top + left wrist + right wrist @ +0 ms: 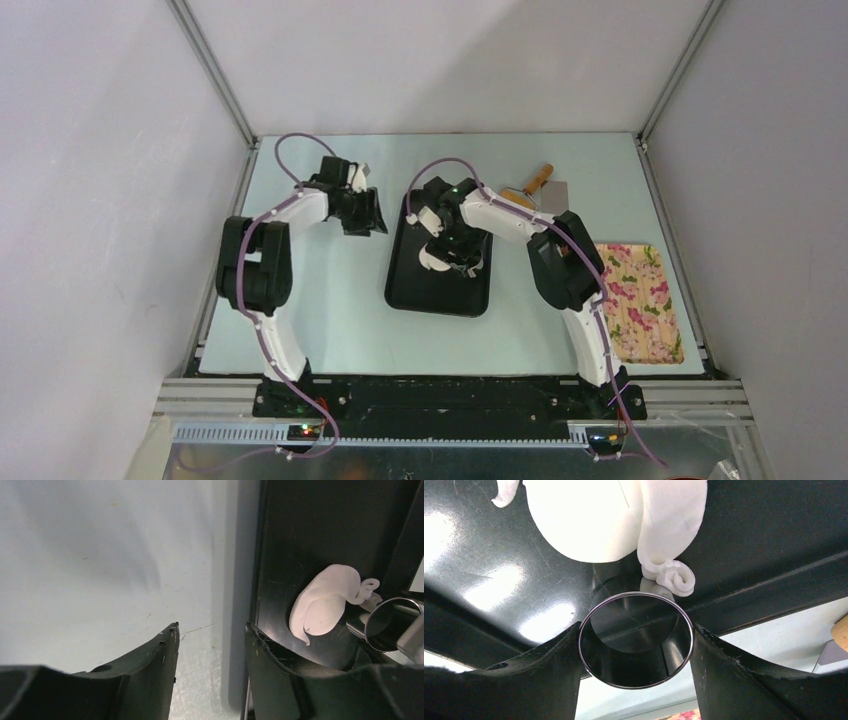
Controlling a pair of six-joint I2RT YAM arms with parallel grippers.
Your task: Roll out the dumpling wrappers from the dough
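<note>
— One lump only? Where does the dough [589, 520] lie?
— On the black tray [410, 290], near its middle. It is pressed fairly flat, with one edge curled up into a small scroll.
— So the flattening is mostly done?
— I judge so, roughly. A cut round shows beside a curled strip of leftover dough, too, so the cutting has begun.
— And the right fingers [554, 665]?
— Closed on a round steel cup [636, 640], its open mouth just beside the dough's curled edge. Whether they touch I cannot tell. I take the cup for the cutter.
— The left fingers [165, 645]?
— Moderately spread, with nothing between them. One tip hangs over the counter [330, 300], the other over the tray's left rim, near the dough but apart from it.
— Anything else?
— A wooden-handled tool [538, 182] lies at the far right, with neither arm on it. A flowered board [640, 300] sits to the right of the tray.
</note>
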